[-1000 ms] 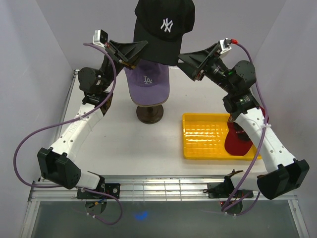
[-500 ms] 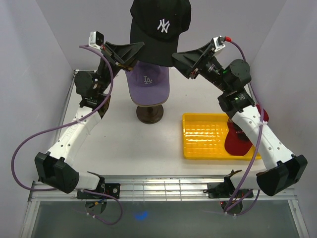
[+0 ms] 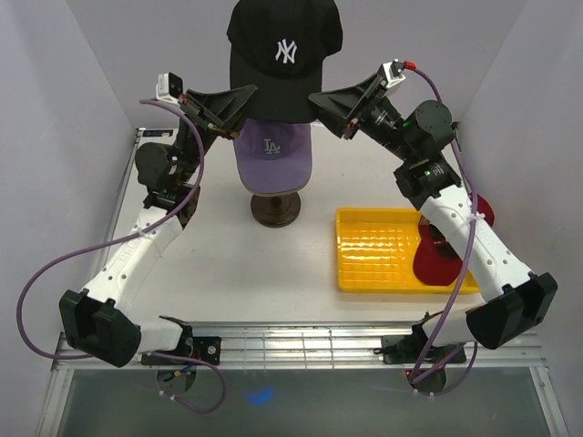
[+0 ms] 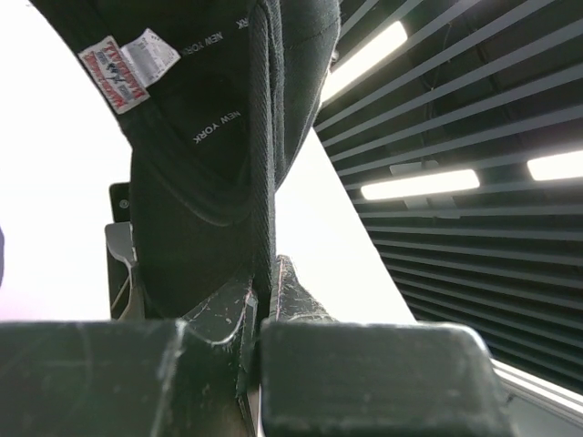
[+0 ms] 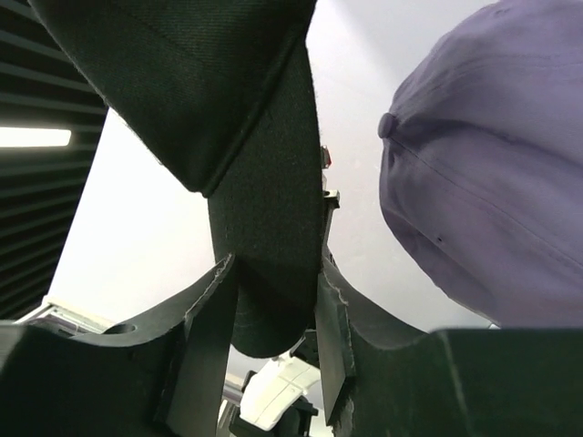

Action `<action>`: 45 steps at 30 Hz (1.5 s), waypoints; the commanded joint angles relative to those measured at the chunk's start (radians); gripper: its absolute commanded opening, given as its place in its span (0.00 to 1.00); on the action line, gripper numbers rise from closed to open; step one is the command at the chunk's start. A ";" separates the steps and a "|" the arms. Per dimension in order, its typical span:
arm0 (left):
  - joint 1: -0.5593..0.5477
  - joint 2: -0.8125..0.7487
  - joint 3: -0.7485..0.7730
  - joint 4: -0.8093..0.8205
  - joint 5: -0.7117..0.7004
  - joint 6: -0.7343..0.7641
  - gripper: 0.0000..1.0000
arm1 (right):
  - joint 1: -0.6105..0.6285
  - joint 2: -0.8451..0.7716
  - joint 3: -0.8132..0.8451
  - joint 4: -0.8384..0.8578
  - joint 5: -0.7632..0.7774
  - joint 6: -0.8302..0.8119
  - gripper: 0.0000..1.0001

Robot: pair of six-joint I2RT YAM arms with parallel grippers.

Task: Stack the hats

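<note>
Black cap (image 3: pixel 283 56): shifted left since a second ago, aloft near the far edge of the tabletop (image 3: pixel 228 259).
Left gripper (image 4: pixel 264 293): jaws clenched on its rim.
Right gripper (image 5: pixel 273 278): jaws grasping the opposite rim.
Lavender cap (image 3: pixel 273 155): below it.

Plain pale lavender-grey walls (image 3: pixel 55 109) left of the left claw (image 3: pixel 248 94), right of the right claw (image 3: pixel 321 98) and behind both, closing in a flat white worktop (image 3: pixel 237 273) below them. Nearer than the claws, along the worktop's front edge, a silver slotted metal rail (image 3: pixel 291 339). Past that, dull grey floor (image 3: pixel 364 401) with a small blue mark (image 3: pixel 260 395). Above the left claw, in its wrist view, a ceiling of dark parallel slats (image 4: pixel 474 100) with long white strip lights (image 4: pixel 421 184).
</note>
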 commanded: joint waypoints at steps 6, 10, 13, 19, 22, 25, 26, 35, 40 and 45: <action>-0.013 -0.134 -0.085 -0.117 0.074 0.080 0.00 | 0.014 0.056 0.136 -0.004 -0.017 -0.006 0.31; -0.011 -0.168 -0.131 -0.202 0.056 0.092 0.00 | 0.014 0.085 0.147 -0.020 -0.023 -0.009 0.30; -0.011 -0.153 -0.134 -0.205 0.062 0.086 0.00 | 0.014 0.104 0.150 -0.021 -0.032 -0.006 0.28; -0.011 -0.133 -0.117 -0.240 0.067 0.088 0.00 | 0.012 0.124 0.161 -0.034 -0.042 -0.014 0.28; -0.010 -0.149 -0.125 -0.286 0.051 0.102 0.00 | 0.012 0.136 0.169 -0.044 -0.052 -0.018 0.27; -0.008 -0.166 -0.145 -0.300 0.048 0.100 0.00 | 0.012 0.133 0.155 -0.046 -0.051 -0.020 0.27; -0.008 -0.172 -0.152 -0.302 0.047 0.099 0.00 | 0.012 0.131 0.144 -0.044 -0.049 -0.021 0.27; -0.004 -0.194 -0.208 -0.303 0.041 0.094 0.00 | 0.012 0.127 0.110 -0.044 -0.058 -0.032 0.26; -0.002 -0.195 -0.218 -0.303 0.051 0.092 0.00 | 0.012 0.107 0.071 -0.038 -0.054 -0.040 0.26; -0.001 -0.203 -0.240 -0.302 0.056 0.091 0.00 | 0.012 0.096 0.049 -0.035 -0.052 -0.041 0.26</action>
